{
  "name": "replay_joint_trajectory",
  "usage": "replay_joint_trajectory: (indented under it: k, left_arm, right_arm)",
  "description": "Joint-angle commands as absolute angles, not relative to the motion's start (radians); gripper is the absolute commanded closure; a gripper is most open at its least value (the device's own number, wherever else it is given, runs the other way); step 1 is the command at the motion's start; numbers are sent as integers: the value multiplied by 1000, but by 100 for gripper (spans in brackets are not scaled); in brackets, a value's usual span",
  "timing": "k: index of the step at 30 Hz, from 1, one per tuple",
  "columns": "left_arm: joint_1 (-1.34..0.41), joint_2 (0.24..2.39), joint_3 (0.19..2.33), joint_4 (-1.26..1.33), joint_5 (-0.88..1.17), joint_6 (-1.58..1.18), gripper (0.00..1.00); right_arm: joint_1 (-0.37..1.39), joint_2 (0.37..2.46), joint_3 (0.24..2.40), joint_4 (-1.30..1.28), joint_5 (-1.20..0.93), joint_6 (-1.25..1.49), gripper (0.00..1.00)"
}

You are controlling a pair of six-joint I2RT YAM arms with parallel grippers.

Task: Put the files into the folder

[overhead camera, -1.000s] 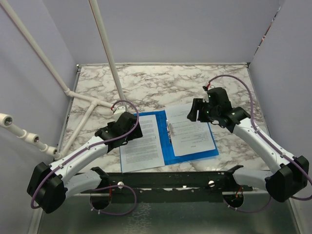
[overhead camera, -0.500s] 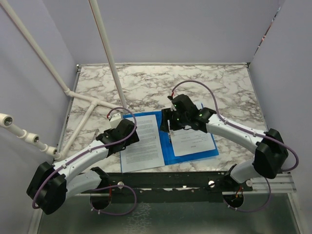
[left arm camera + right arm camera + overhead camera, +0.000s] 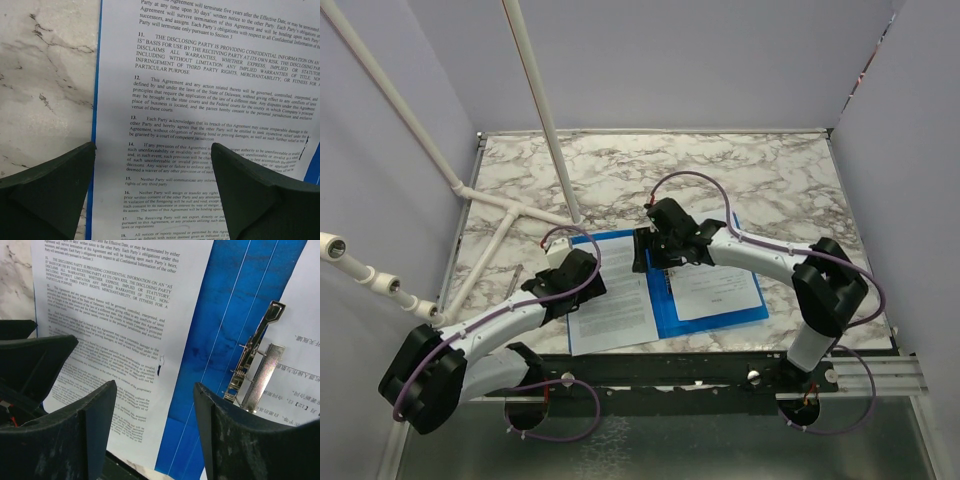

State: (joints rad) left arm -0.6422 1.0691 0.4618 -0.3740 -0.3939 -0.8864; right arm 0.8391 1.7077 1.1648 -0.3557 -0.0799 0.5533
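Both claws are hanging open, gripping nothing. Left claw (image 3: 152, 150) is hovering over one printed sheet (image 3: 200, 100), marble table (image 3: 45, 90) showing beside one finger. Right claw (image 3: 155, 387) is hovering over the open blue folder (image 3: 225, 330), metal clip (image 3: 252, 365) lying just beside one finger, second sheet (image 3: 300, 355) beyond it.

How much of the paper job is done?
Done: the folder lies open, the right sheet sits on its right half, and the left sheet lies on its left half, sticking out past the near edge. In hand: nothing is gripped; the left hand and right hand hover open over the left sheet. Left: line that sheet up, probably fasten the metal clip, close the folder.
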Motion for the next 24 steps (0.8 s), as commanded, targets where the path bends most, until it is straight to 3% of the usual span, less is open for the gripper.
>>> replay_joint_trajectory:
  k: [1,24]
  left_arm:
    - [-635,1094,432,-317,-358,-890,1]
    - [-634,1084,399,-298,-327,-887,1]
  right_arm:
    - [853,1770,1204,-319,-84,575,32]
    - [856,1929,1229,-286,-90,621,32]
